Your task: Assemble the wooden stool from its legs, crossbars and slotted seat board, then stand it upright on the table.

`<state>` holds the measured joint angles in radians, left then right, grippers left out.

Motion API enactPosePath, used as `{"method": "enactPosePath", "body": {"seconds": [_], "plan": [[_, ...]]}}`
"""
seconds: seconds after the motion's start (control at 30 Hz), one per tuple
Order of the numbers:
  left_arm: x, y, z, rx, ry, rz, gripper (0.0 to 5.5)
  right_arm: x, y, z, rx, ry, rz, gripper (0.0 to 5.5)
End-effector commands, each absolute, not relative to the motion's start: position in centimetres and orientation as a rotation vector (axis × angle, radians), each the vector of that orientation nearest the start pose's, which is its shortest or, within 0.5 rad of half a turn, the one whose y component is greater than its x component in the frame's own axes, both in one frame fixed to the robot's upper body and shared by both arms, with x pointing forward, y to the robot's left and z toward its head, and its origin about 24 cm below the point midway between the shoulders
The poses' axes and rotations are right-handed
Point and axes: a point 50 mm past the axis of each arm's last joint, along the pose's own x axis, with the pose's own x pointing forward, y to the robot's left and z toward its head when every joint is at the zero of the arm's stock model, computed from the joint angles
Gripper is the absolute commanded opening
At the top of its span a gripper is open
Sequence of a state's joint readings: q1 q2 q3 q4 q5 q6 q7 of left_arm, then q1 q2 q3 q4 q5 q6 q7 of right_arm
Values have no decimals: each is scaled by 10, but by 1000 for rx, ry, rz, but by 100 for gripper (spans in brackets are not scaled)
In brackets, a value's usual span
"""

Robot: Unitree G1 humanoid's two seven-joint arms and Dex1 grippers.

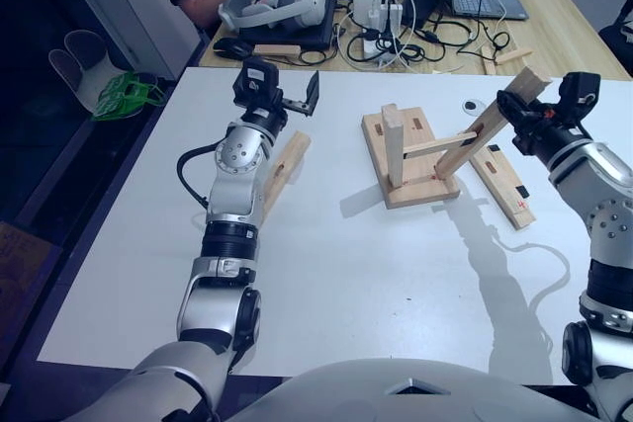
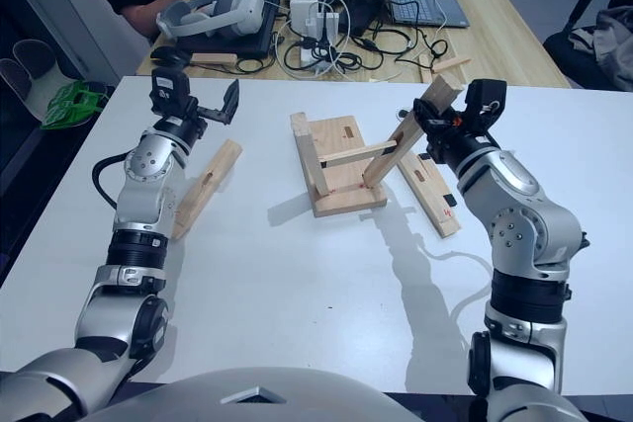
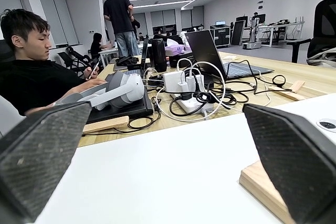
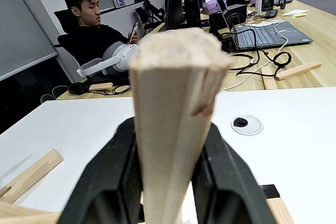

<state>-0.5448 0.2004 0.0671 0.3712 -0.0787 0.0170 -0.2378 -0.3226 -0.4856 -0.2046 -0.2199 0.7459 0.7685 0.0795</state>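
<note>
Right pincer (image 1: pixel 511 109) is clenched on the top of a tilted leg (image 1: pixel 473 142) whose foot meets the seat board (image 1: pixel 427 188) lying flat on the table (image 1: pixel 346 284). A crossbar (image 1: pixel 435 145) ties it to an upright leg (image 1: pixel 394 145). It looks best to swing it upright slowly, crossbar seated, foot into its slot. Left pincer (image 1: pixel 284 94) hangs released over a loose leg (image 1: pixel 282 173).

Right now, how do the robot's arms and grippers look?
The left arm and right arm have silver-grey housings with black ribbed bands; a black cable loops beside the left one. The left gripper and right gripper are black; the left one's pads look woven-textured.
</note>
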Motion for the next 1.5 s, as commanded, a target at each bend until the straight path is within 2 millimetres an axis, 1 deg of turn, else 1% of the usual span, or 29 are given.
{"method": "enactPosePath", "body": {"seconds": [0.03,0.2,0.3,0.4,0.67,0.8,0.87,0.97,1.23,1.33,1.4,1.43,1.5], "plan": [[351,161,119,118,-143,-242,540,281,-219,110,116,364,225,102],[350,161,119,121,-142,-241,540,275,-219,101,50,371,247,105],[350,161,119,120,-141,-241,540,270,-224,94,48,370,238,107],[350,161,119,122,-139,-243,540,265,-226,86,5,398,255,107],[350,159,118,122,-138,-245,540,266,-225,81,-94,461,285,112],[351,156,119,124,-141,-254,540,267,-226,75,-220,569,309,112],[351,156,120,126,-144,-256,540,268,-229,71,-248,631,303,112],[352,157,121,130,-148,-255,540,269,-229,66,-206,658,283,112],[352,157,125,142,-150,-271,540,265,-221,54,98,707,288,112],[350,154,124,144,-146,-284,540,266,-218,57,101,675,320,112],[350,154,124,145,-143,-289,540,272,-218,69,61,573,318,112],[350,154,123,145,-141,-289,540,275,-218,76,41,519,312,149],[350,156,122,147,-137,-286,540,284,-219,95,23,388,271,187]]}}
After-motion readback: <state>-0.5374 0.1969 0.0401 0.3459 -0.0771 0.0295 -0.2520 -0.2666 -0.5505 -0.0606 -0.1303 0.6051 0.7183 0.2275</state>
